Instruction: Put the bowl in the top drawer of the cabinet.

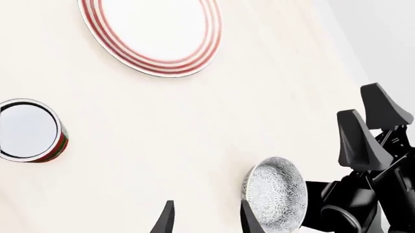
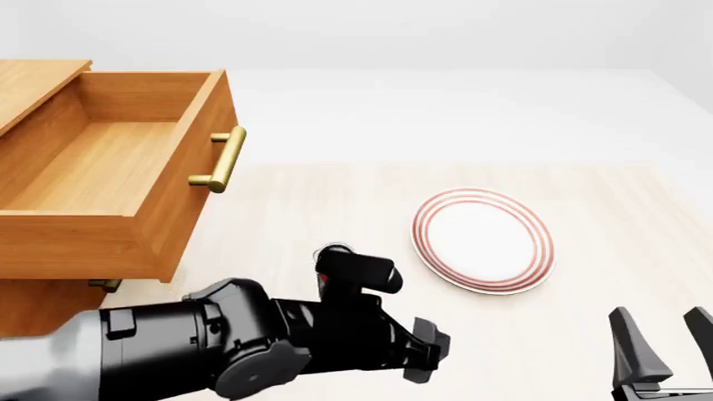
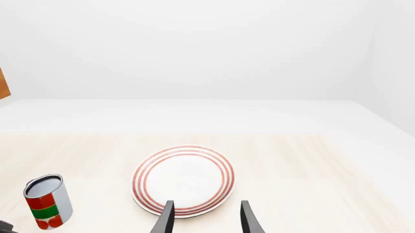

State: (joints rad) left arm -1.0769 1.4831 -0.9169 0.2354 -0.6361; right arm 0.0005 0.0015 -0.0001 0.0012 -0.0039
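Left wrist view is showing my left fingers (image 1: 206, 218) spread open beside the bowl (image 1: 275, 193), lining up a grasp; my right gripper (image 2: 657, 344) is waiting open, and the drawer (image 2: 106, 175) is standing open to receive it.

Left arm (image 2: 200, 347): glossy black housing of bulky rounded segments; link nearest the camera is light grey, shading into black. Rounded black block sits on top near the wrist (image 2: 359, 273), short and boxy with soft edges. Left claw (image 2: 429, 351) is black, chunky, with stepped angular edges at the tip. In the left wrist view its fingers (image 1: 166, 218) show as thin dark tapered blades, pointed tips.

Right claw (image 2: 659, 351): black, two tall wedge-shaped fingers, wide at the base and narrowing upward, matte with faint grey highlights. Black linkage bars and a rounded ring-like housing below them (image 1: 343, 213). No markings, cables or screws discernible.
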